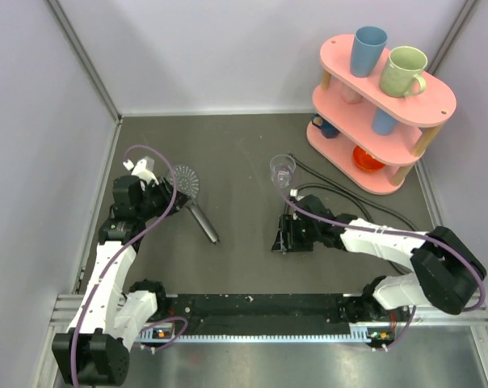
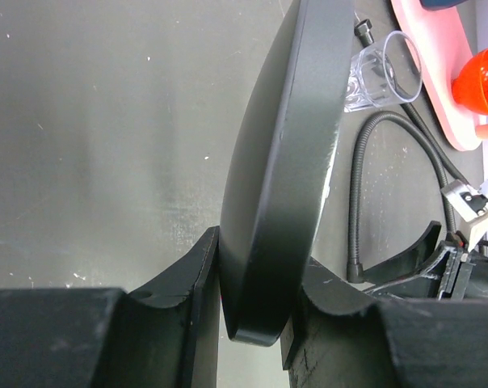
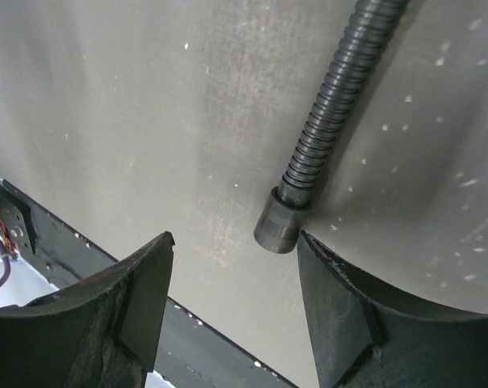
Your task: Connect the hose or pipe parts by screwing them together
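We see the left gripper (image 2: pixel 256 279) clamped on the hand shower (image 2: pixel 284 162) rim, and the right gripper (image 3: pixel 236 267) parted beside the partly hidden hose (image 3: pixel 325 137).

Left end effector (image 2: pixel 256 284) clamped, right (image 3: pixel 234 250) agape

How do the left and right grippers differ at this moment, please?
The left gripper is shut on the hand shower by its disc; the right gripper is open, gripping nothing. The left gripper sits near the left wall; the right gripper sits mid-table by the hose. Both have dark fingers.
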